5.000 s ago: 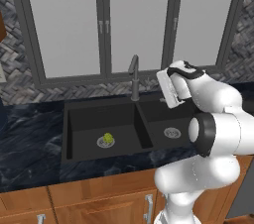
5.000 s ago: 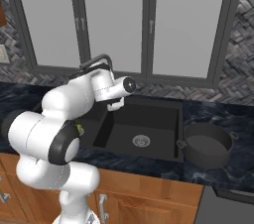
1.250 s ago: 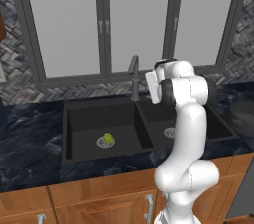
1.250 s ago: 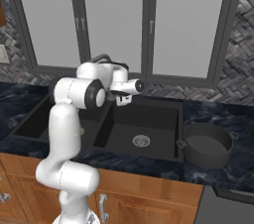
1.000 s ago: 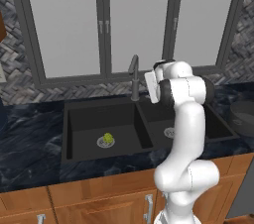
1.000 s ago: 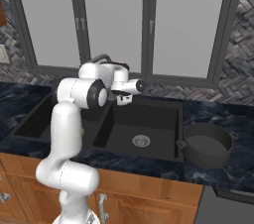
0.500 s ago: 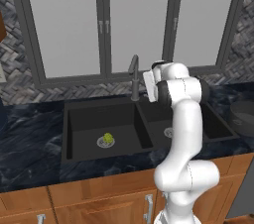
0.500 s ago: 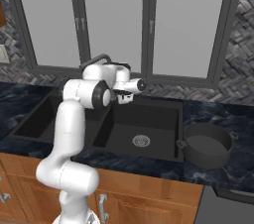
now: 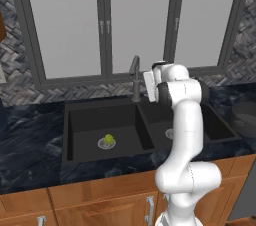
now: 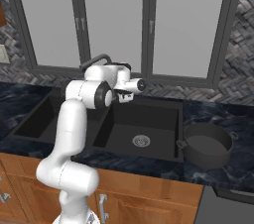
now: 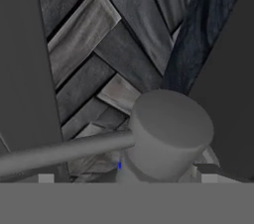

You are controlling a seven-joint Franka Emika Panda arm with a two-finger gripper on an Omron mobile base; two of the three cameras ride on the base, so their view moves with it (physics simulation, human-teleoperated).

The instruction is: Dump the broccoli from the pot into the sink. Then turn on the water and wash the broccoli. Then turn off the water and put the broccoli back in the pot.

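Black and matte, the sink (image 9: 145, 120) sits sunk in your dark marbled tabletop (image 9: 30, 140), two basins side by side under the grey-framed windows (image 10: 114, 20). Your broccoli (image 9: 108, 139) lies on the silver drain of the left basin, at about 7 o'clock from the faucet (image 9: 134, 76) in the left base view, a small yellow-green lump well apart from everything else. The pot (image 10: 207, 143) stands upright on the tabletop just beside the sink's right edge, at 3 o'clock from the right basin's drain (image 10: 141, 140) in the right base view; its mouth faces up.

Your gripper (image 10: 124, 97) is held high over the back rim of the sink, right at the faucet base, pointing toward the herringbone tile wall (image 11: 94, 69). Your jaws stand wide and grip nothing. In the hand view a grey cylindrical knob (image 11: 171, 131) with a long lever running off toward 9 o'clock sits close in front, between the two finger tips.
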